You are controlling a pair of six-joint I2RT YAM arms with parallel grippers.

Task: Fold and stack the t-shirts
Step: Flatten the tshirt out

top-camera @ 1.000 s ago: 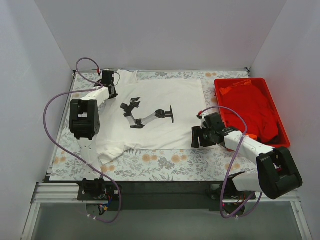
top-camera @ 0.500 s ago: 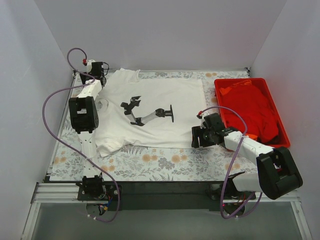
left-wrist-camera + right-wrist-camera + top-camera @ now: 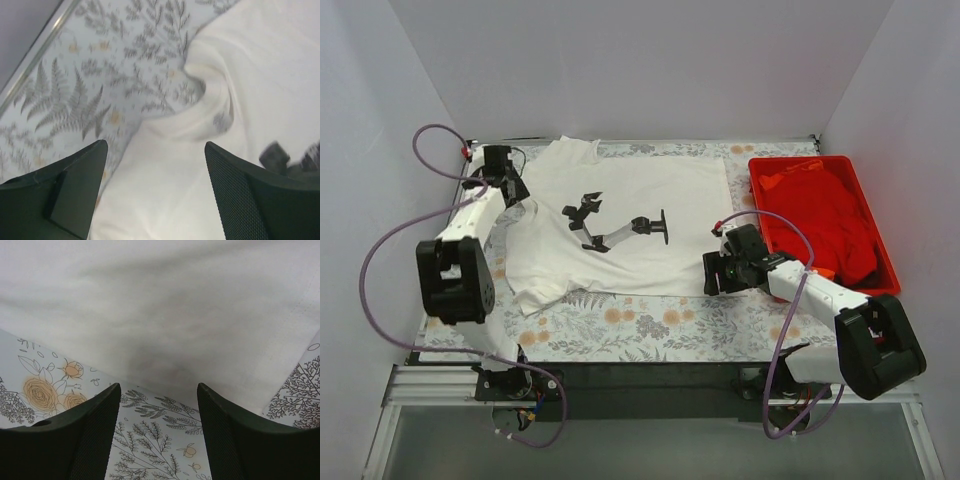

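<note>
The white t-shirt (image 3: 630, 200), printed with a black figure, lies spread flat on the floral cloth. My left gripper (image 3: 513, 190) hovers open at its collar edge. In the left wrist view the collar (image 3: 212, 102) curls just ahead of the left gripper (image 3: 155, 145), with nothing between the fingers. At the shirt's near right hem my right gripper (image 3: 712, 272) is open. The right wrist view shows the hem (image 3: 165, 315) ahead of the right gripper (image 3: 159, 386), which holds nothing. The red t-shirt (image 3: 825, 215) lies crumpled in the tray.
The red plastic tray (image 3: 760, 165) stands at the table's right side, close to my right arm. The floral tablecloth (image 3: 650, 325) shows bare along the near edge and at the far left. White walls enclose three sides.
My left gripper has opened and let go of the white shirt, and the left arm has swung out to the left. The shirt's left side now lies spread out. My right arm stayed put.
</note>
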